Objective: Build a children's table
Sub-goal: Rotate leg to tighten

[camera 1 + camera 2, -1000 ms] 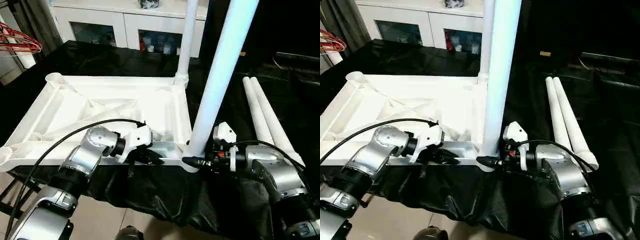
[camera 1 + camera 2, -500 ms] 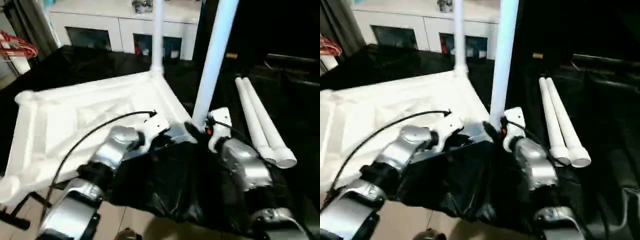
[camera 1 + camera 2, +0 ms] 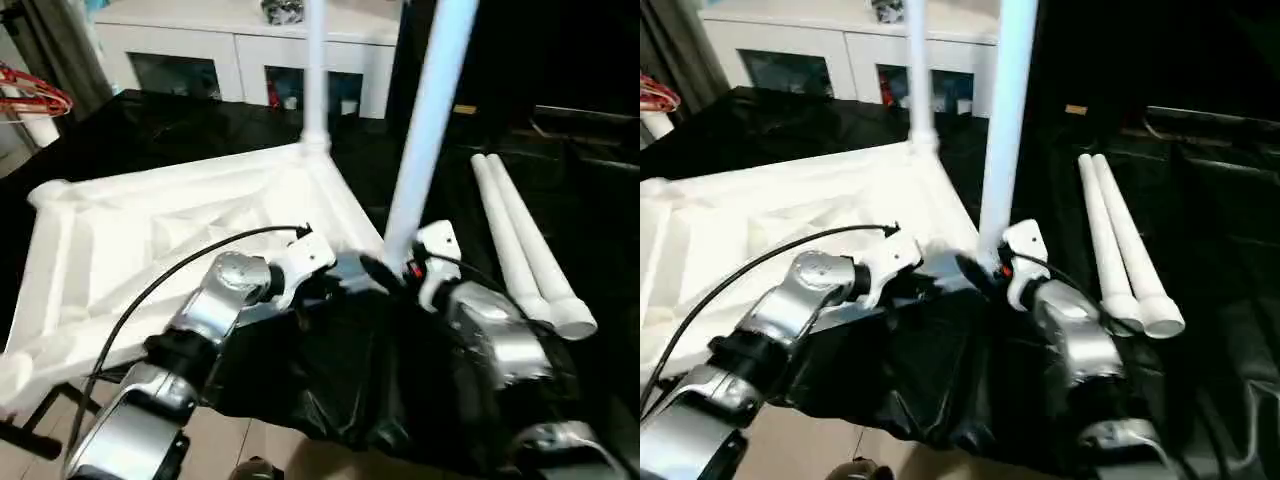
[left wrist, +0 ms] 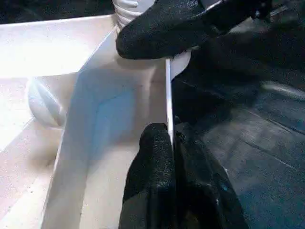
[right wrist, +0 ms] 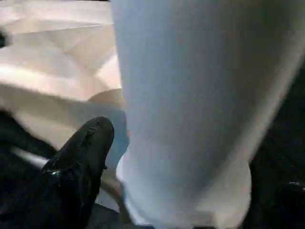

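Observation:
The children's table top lies upside down on the black cloth, ribbed side up. One white leg stands in its far right socket. A second leg stands in the near right socket. Two more legs lie side by side on the cloth to the right. My left gripper is shut on the top's thin near rim, close to that near right corner. My right gripper is open around the near leg's base. Its visible finger stands a little off the tube.
A white cabinet with glass doors stands behind the work. Red hangers hang at the far left. The black cloth is bunched up over the table's front edge below both wrists.
The table top has swung round, its near right corner moving away from me with both grippers on it. The cloth has bunched up in front. The right fingers have spread wider.

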Robot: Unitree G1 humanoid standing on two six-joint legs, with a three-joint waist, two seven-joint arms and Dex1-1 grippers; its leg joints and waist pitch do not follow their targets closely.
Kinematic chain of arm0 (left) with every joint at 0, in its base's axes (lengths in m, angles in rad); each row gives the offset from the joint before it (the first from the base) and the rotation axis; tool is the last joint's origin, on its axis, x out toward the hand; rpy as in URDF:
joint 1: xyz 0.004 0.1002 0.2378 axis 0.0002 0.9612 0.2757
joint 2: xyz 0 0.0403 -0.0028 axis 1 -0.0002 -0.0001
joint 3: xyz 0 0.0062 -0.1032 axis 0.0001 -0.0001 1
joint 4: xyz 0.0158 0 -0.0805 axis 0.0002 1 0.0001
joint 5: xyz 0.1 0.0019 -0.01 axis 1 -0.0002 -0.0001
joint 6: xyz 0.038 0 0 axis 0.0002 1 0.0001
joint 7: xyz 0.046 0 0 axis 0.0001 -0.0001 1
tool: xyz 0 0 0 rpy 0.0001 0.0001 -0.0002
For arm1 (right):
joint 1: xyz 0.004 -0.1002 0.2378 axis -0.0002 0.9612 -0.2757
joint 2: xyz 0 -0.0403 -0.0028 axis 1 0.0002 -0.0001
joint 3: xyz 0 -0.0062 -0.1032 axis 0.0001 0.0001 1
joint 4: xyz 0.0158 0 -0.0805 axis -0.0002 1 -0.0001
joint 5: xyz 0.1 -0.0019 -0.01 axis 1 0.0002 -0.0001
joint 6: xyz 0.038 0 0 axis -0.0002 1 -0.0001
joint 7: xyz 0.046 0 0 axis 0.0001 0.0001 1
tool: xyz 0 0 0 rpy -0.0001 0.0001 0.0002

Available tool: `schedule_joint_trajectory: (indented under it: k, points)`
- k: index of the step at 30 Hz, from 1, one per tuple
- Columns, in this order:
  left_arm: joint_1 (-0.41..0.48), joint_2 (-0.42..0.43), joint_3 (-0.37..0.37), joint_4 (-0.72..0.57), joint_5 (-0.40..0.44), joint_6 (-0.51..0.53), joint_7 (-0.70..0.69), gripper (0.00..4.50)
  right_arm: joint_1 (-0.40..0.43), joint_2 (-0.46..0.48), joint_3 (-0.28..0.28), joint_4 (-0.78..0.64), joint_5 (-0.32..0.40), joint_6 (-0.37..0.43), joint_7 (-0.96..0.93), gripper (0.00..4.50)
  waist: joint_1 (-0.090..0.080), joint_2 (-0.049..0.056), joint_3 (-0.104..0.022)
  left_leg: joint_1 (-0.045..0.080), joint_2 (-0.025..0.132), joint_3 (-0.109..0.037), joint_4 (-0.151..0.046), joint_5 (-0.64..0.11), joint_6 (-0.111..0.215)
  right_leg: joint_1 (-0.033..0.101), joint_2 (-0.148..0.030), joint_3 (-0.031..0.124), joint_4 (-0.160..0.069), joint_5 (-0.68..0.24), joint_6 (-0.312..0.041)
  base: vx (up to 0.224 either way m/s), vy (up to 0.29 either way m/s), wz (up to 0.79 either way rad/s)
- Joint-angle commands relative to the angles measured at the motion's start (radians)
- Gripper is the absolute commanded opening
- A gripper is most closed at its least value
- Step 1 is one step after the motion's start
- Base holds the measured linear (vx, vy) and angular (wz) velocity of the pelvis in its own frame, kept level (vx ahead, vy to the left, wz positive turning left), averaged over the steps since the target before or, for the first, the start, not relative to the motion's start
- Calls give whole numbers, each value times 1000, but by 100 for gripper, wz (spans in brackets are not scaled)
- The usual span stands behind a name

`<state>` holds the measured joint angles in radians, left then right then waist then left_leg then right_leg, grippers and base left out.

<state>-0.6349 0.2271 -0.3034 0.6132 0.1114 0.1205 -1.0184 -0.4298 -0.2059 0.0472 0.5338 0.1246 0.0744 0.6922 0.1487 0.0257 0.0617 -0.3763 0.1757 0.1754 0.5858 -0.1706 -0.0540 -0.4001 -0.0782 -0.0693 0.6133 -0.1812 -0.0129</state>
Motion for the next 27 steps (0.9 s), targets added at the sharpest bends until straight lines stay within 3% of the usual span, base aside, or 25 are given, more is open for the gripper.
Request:
schedule_joint_trajectory:
  k: [1,5,13,20,27]
  points:
    - [2,-14,-19,-40,-42,-51,-42,0,16,-4,54,-47,26,9,101,387,-1,-8,-73,10,56,-20,-68,-208,58,48,-84,51,-76,-197,-207,0,0,0]
    - [13,24,-25,-61,-50,-53,-109,0,49,-84,79,-121,63,47,253,387,8,-6,-75,7,61,-20,-65,-188,78,48,-80,47,-68,-147,-226,0,0,0]
    - [12,109,-37,-56,-54,-94,-240,0,79,-200,124,-203,97,101,470,387,20,-5,-75,8,63,-20,-64,-214,72,44,-84,48,-73,-205,-220,0,0,0]
    - [10,149,-43,-47,-54,-113,-294,0,80,-231,148,-232,95,120,514,316,22,-6,-76,9,63,-20,-64,-214,60,44,-84,48,-68,-191,-231,0,0,0]
    - [9,146,-36,-36,-60,-123,-288,0,108,-230,167,-268,92,136,525,275,26,-5,-77,11,64,-19,-62,-208,60,43,-85,49,-69,-187,-231,0,0,0]
